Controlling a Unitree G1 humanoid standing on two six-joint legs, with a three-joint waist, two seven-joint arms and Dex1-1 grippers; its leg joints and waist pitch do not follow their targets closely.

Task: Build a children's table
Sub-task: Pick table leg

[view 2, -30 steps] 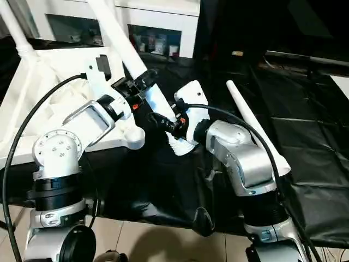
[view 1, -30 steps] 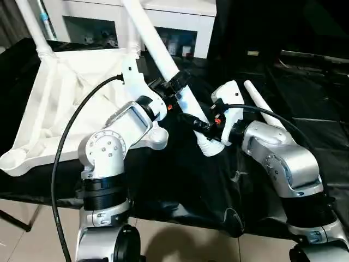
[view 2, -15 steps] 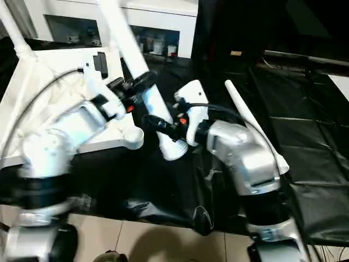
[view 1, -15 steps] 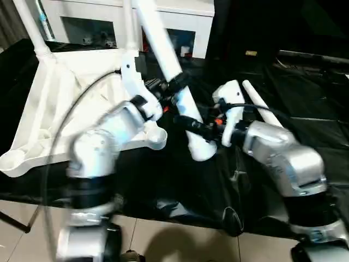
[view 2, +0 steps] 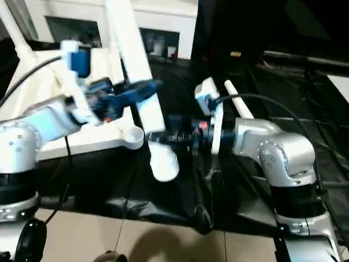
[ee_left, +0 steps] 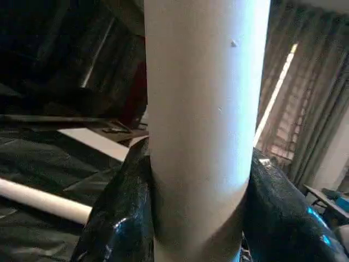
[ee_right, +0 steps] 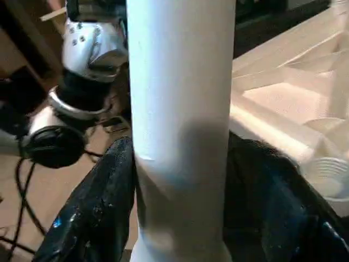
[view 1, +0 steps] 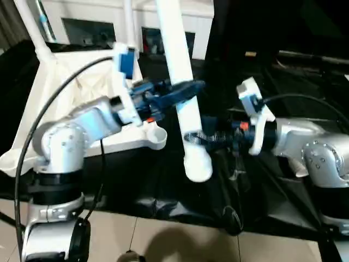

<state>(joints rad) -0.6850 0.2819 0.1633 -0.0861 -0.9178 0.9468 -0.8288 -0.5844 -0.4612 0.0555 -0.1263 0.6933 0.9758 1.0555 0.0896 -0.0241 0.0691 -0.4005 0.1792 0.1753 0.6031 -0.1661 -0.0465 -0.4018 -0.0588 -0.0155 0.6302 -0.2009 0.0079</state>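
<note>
The children's table top lies upside down at the left, ribbed underside up. Two white legs stand in its far sockets, and the near corner socket is open. A third leg hangs nearly upright above the black cloth, its thick end down, beside that socket. My left gripper is shut on its middle, hugging it in the left wrist view. My right gripper is open, and its fingers flank the leg lower down.
Another white leg lies on the black cloth behind my right forearm. A white glass-door cabinet stands behind the table top. The cloth's front edge drops to a tiled floor.
The held leg has swung from a slant to nearly upright, and its lower end has moved left. My right arm has drawn back to the right and its jaws have widened. The left grip is unchanged.
</note>
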